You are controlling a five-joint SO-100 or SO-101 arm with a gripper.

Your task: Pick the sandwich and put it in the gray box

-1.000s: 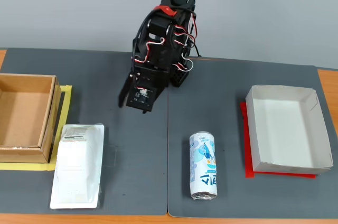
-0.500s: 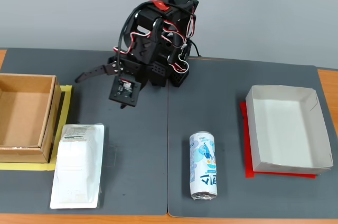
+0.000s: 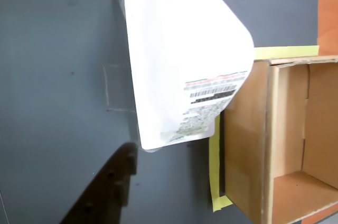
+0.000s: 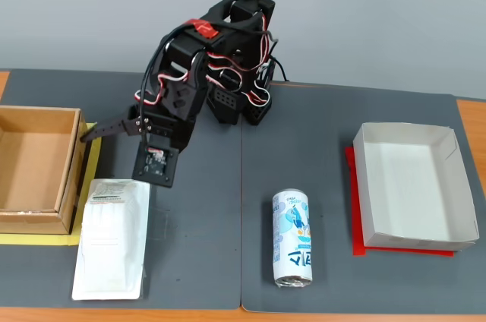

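Observation:
The sandwich (image 4: 112, 237) is a flat white packet lying on the dark mat at the front left, with its label end toward the arm. In the wrist view the sandwich (image 3: 179, 55) fills the top centre, its printed label low on it. My gripper (image 4: 114, 151) hovers just above the label end, with one jaw spread out to the left; it looks open and holds nothing. One dark finger (image 3: 108, 187) shows at the bottom left of the wrist view. The gray box (image 4: 363, 185) stands empty at the far right on a red sheet (image 4: 402, 250).
A deeper brown cardboard box (image 4: 67, 178) stands right beside the sandwich on the left, on yellow tape (image 4: 38, 238); it also shows in the wrist view (image 3: 245, 145). A blue-and-white can (image 4: 292, 238) lies between the sandwich and the gray box.

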